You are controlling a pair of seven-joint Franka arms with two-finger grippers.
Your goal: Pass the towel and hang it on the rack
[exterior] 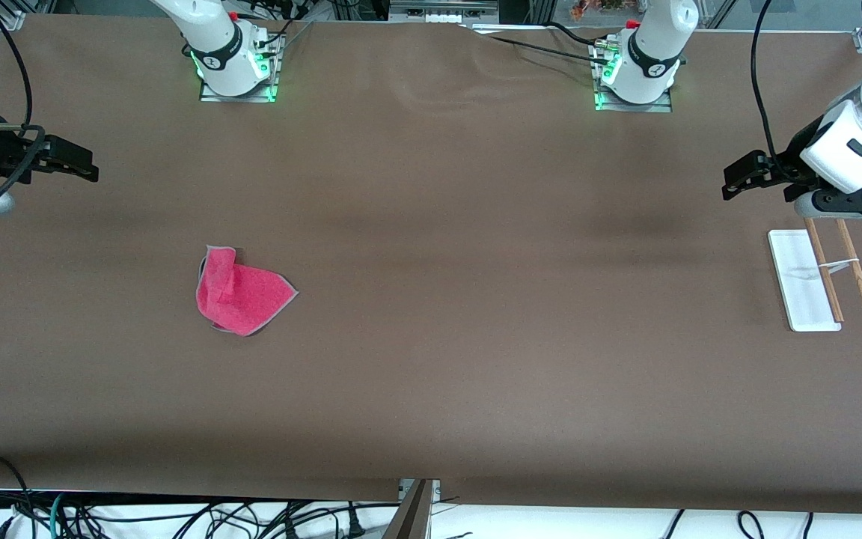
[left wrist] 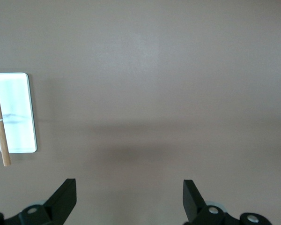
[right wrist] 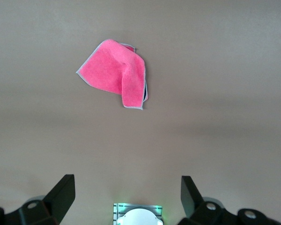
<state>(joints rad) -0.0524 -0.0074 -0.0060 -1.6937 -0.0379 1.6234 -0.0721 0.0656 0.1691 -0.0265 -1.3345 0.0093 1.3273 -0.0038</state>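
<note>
towel (exterior: 242, 293) (soft pink cloth, one corner folded) lies crumpled; left gripper (left wrist: 129, 199) and right gripper (right wrist: 128, 197) gape, released.

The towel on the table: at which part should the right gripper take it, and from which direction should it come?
Probably the folded-over flap of the towel, at the edge toward the right arm's end of the table. There the cloth lies doubled and stands a little proud, so fingers get more to pinch. Come straight down from above, since the rest lies flat. The right gripper is open.
</note>
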